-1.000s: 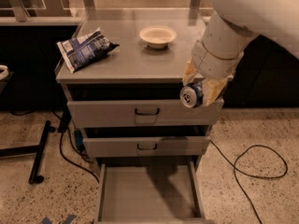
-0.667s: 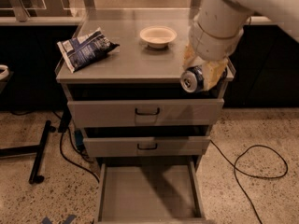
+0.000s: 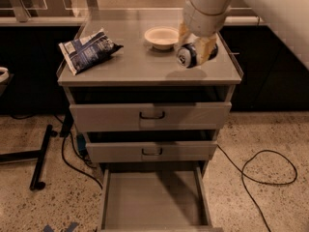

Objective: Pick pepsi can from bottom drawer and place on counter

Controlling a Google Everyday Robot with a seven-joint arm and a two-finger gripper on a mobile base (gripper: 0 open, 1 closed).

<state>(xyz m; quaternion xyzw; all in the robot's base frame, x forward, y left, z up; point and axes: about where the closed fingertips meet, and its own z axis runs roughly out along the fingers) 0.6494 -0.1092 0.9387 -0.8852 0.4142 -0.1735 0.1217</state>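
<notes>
My gripper (image 3: 195, 50) is shut on the pepsi can (image 3: 187, 56) and holds it on its side, silver end toward the camera, a little above the right part of the counter (image 3: 130, 66). The can's shadow falls on the counter just below it. The bottom drawer (image 3: 152, 202) is pulled open under the cabinet, and its flat grey floor is bare. My white arm comes in from the upper right.
A cream bowl (image 3: 161, 36) stands on the counter just left of the gripper. A blue-and-white snack bag (image 3: 87, 50) lies on the counter's left part. Two shut drawers with black handles (image 3: 152, 115) are above the open one. Cables (image 3: 263, 170) lie on the floor.
My gripper has carried the can up and back, from in front of the counter's right edge to above the counter top near the bowl.
</notes>
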